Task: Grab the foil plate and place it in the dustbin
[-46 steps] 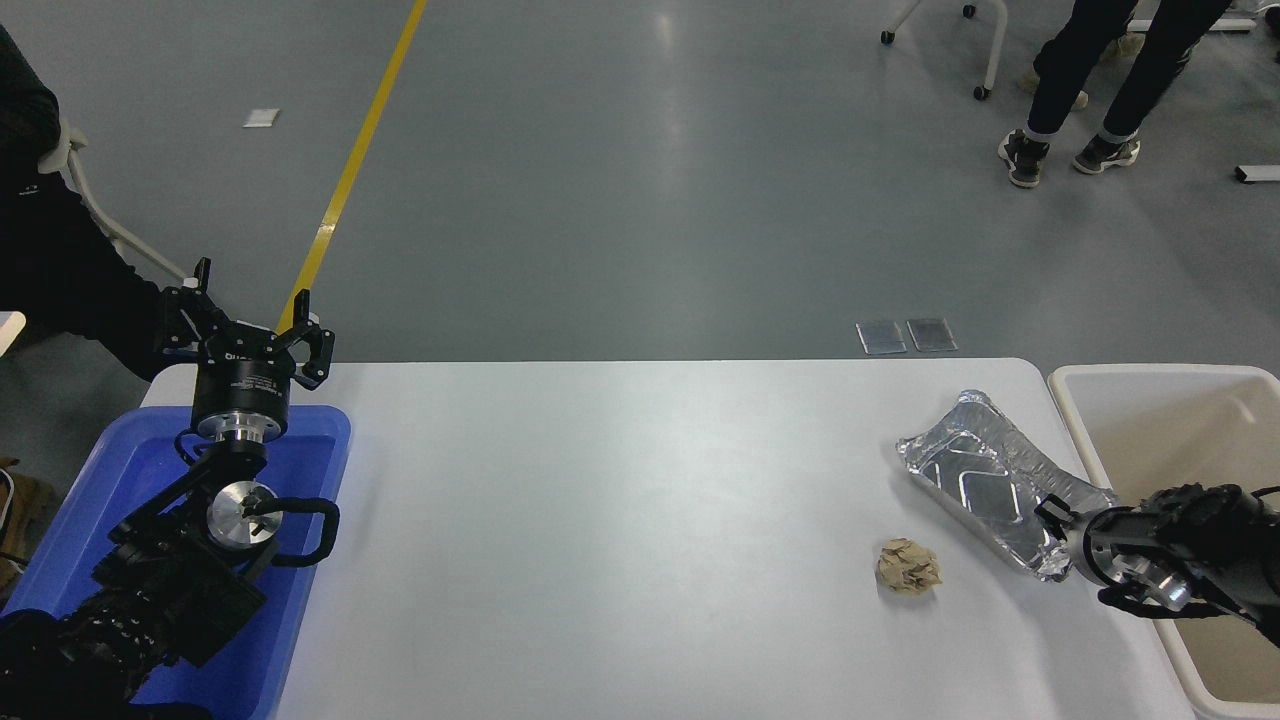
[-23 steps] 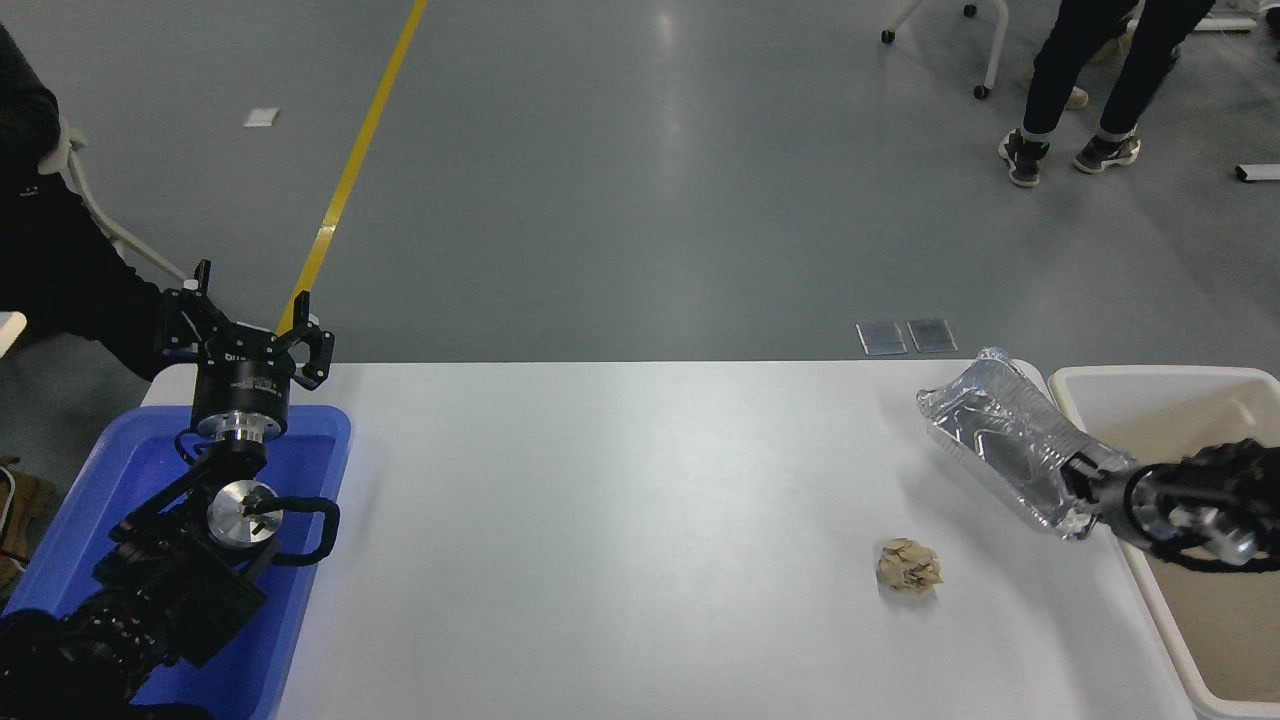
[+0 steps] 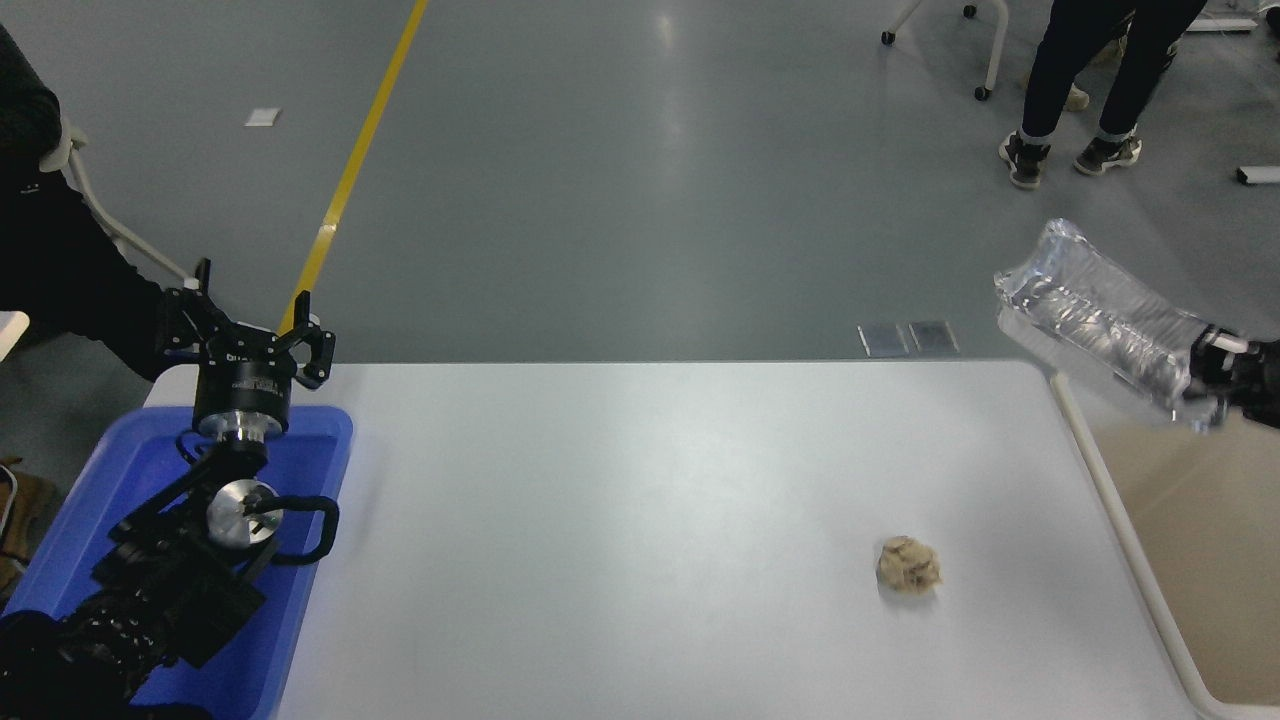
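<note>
The foil plate (image 3: 1095,320) is a shiny silver rectangular tray, held tilted in the air above the table's far right corner. My right gripper (image 3: 1205,375) comes in from the right edge and is shut on the plate's near end. The dustbin (image 3: 1125,525) is a cream bin with a white rim standing right of the table; the plate's held end hangs over its far part. My left gripper (image 3: 250,335) is open and parked over the blue tray at the lower left.
A small crumpled brown paper ball (image 3: 908,565) lies on the white table (image 3: 620,520) at the right. A blue tray (image 3: 90,520) sits at the left edge. A person's legs (image 3: 1085,90) stand at the top right, and a dark sleeve (image 3: 50,260) is at the far left.
My right gripper has lifted the foil plate off the table and carried it up and to the right, over the dustbin. The left arm has not moved.
</note>
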